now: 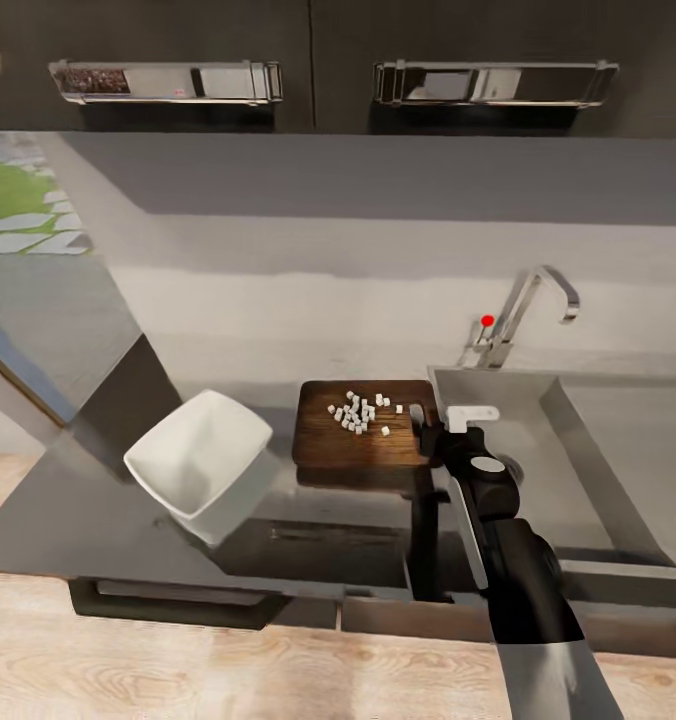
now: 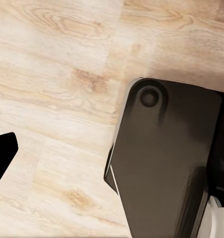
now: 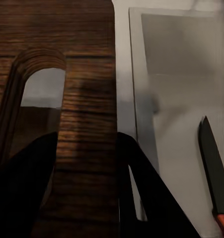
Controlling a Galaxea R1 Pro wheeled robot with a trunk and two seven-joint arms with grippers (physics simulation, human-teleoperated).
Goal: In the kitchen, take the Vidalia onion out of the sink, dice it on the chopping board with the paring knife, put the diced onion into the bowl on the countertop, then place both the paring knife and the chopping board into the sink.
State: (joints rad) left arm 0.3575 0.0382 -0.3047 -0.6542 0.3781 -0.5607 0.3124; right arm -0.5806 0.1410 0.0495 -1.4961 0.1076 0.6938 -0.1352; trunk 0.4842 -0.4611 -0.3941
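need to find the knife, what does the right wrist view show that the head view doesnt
Right wrist view alone: the paring knife, dark pointed blade and reddish handle, lying inside the sink, plus a close look at the board's slot-shaped handle hole with the right gripper straddling that edge.

Head view alone: the diced onion heaped on the board, the white bowl to its left on the countertop, and the tap.

Both: the chopping board and the sink.
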